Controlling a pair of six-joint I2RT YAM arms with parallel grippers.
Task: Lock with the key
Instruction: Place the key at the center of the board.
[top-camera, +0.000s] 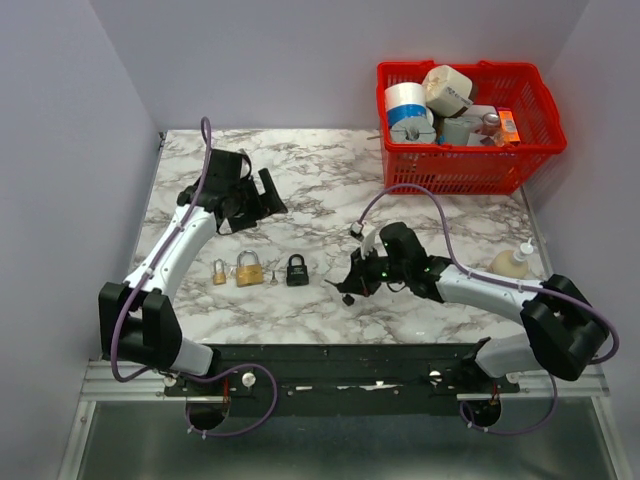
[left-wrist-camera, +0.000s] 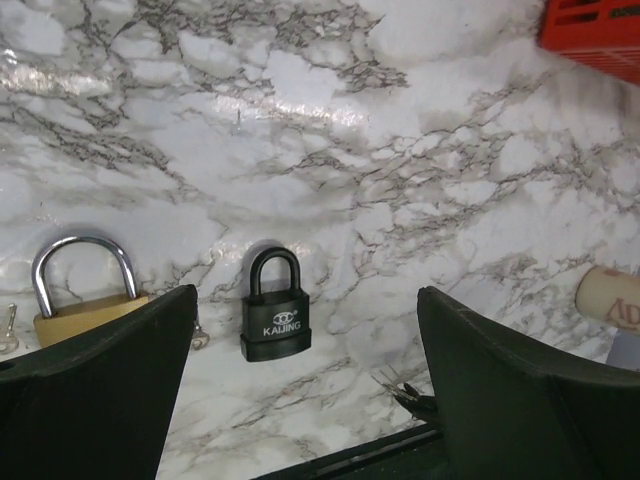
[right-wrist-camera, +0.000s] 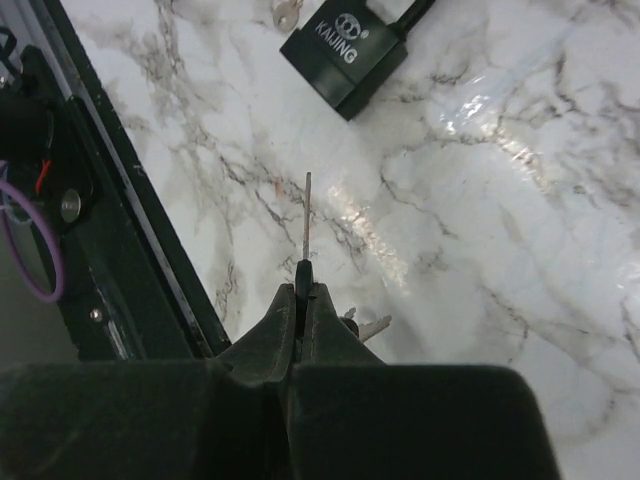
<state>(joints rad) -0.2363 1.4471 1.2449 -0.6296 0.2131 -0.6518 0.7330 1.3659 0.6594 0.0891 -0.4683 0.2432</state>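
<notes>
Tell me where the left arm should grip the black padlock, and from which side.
Probably grip the black padlock by its body, pinching the two narrow side edges from above. It lies flat, shackle toward the far side, with room either side for the fingers.

The desk (top-camera: 300, 200) carries three padlocks: one small brass padlock (top-camera: 219, 271), one larger brass padlock (top-camera: 249, 269) and one black padlock (top-camera: 297, 270). There is one bunch of keys (right-wrist-camera: 306, 215), one red basket (top-camera: 462, 170) and one bottle (top-camera: 510, 263).

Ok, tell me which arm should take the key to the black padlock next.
Right. The right gripper is shut on the key, its blade pointing toward the black Kaijing padlock close ahead. The left gripper is open, empty, and farther from it.
</notes>
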